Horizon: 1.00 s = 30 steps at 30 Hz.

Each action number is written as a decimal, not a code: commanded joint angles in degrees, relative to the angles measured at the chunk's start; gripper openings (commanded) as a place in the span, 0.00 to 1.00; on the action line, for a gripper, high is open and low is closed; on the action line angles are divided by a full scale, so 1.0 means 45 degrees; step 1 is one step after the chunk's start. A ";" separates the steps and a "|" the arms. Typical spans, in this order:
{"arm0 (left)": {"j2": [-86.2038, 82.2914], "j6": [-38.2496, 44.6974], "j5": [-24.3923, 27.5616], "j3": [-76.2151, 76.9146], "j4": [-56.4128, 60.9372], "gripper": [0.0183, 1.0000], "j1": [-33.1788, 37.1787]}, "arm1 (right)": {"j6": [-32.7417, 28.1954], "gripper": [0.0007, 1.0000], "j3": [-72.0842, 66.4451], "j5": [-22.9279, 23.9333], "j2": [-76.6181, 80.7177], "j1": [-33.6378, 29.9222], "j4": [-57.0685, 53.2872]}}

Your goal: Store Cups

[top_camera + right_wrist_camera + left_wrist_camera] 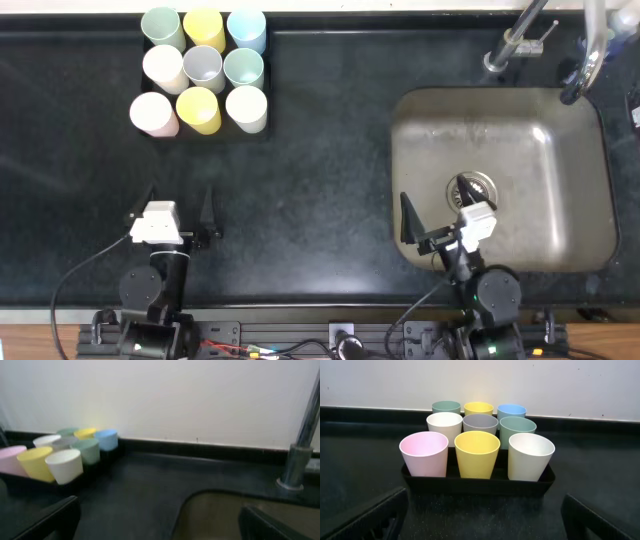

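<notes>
A black tray [475, 485] at the back left of the counter holds several cups in three rows. Its front row is a pink cup [424, 452], a yellow cup [477, 453] and a white cup [530, 456]; all stand upright. From above, the pink cup [153, 113] is the tray's near-left corner. My left gripper [175, 205] sits open in front of the tray, well short of it, with nothing between its fingers [375, 517]. Over the sink's near-left corner my right gripper [437, 203] is open and holds nothing; from there the tray [92, 476] lies far off to its left.
A steel sink [540, 170] with a drain takes up the right side. A faucet [520, 40] stands behind it, with its post [300, 455] close to the wall. The dark counter [320, 160] stretches between tray and sink.
</notes>
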 commanded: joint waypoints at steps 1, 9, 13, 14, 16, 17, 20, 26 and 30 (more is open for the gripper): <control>-0.0131 0.0228 0.0073 -0.0024 -0.0024 1.00 0.0117 | -0.1049 1.00 -0.0170 0.0291 -0.0170 -0.0058 -0.0068; -0.0131 0.0228 0.0073 -0.0024 -0.0024 1.00 0.0117 | -0.1253 1.00 -0.0170 0.0656 -0.0170 -0.0806 -0.0063; -0.0131 0.0223 0.0073 -0.0024 -0.0024 1.00 0.0117 | -0.1258 1.00 -0.0170 0.0661 -0.0170 -0.0767 -0.0073; -0.0131 0.0228 0.0073 -0.0024 -0.0024 1.00 0.0117 | -0.1258 1.00 -0.0170 0.0661 -0.0170 -0.0758 -0.0073; -0.0131 0.0228 0.0073 -0.0024 -0.0024 1.00 0.0117 | -0.1258 1.00 -0.0175 0.0661 -0.0170 -0.0758 -0.0073; -0.0131 0.0228 0.0073 -0.0024 -0.0024 1.00 0.0117 | -0.1258 1.00 -0.0170 0.0661 -0.0170 -0.0758 -0.0073; -0.0131 0.0228 0.0073 -0.0024 -0.0024 1.00 0.0117 | -0.1258 1.00 -0.0170 0.0661 -0.0165 -0.0763 -0.0073; -0.0131 0.0223 0.0073 -0.0024 -0.0024 1.00 0.0117 | -0.1258 1.00 -0.0170 0.0661 -0.0165 -0.0763 -0.0078; -0.0131 0.0228 0.0073 -0.0024 -0.0024 1.00 0.0117 | -0.1258 1.00 -0.0170 0.0661 -0.0165 -0.0758 -0.0078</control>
